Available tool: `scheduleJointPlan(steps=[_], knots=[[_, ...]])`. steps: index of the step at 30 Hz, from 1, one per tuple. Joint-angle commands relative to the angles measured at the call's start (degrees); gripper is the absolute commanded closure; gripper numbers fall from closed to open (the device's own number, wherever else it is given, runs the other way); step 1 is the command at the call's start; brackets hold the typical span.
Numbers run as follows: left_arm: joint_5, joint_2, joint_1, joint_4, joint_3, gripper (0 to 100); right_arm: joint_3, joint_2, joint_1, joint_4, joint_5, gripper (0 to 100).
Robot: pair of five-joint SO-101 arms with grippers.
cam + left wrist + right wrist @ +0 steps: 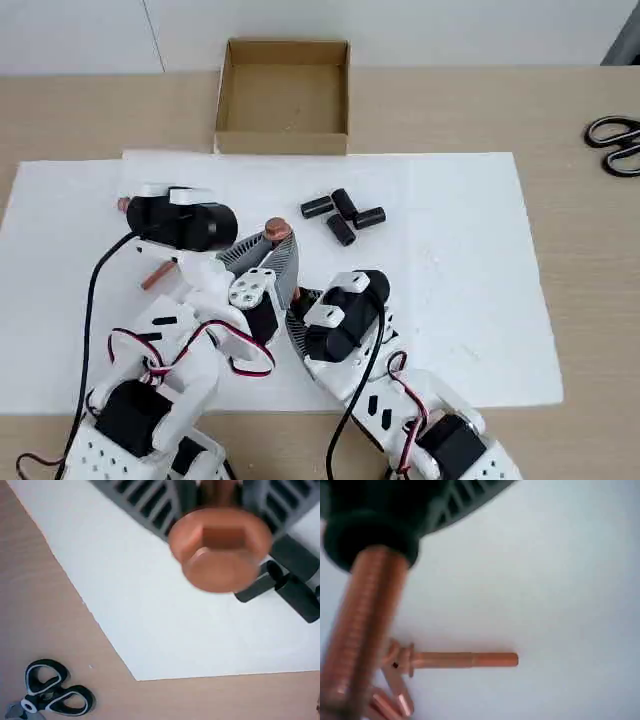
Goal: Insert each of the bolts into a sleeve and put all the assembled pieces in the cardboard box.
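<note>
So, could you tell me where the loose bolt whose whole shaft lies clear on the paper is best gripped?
I'd take the bolt by its bare shaft, between the middle and the free end, coming down from above and pinching across its length. It lies flat on the paper, and its head sits against other bolts, so that end is crowded.
</note>
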Motion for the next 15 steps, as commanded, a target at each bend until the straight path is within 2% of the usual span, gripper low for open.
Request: scheduleJointPlan(steps=[1, 8, 15], knots=[[0.1, -1.1, 0.1, 0.1, -0.5, 99, -0.4, -0.8, 0.0, -1.3, -0.6, 99.5], [0.0, -1.1, 0.1, -0.3, 0.2, 99, -0.4, -0.8, 0.0, -1.3, -0.6, 99.5], [0.0, -1.1, 0.1, -4.0, 2.6, 99, -0.4, -0.8, 0.0, -1.3, -0.6, 99.5]])
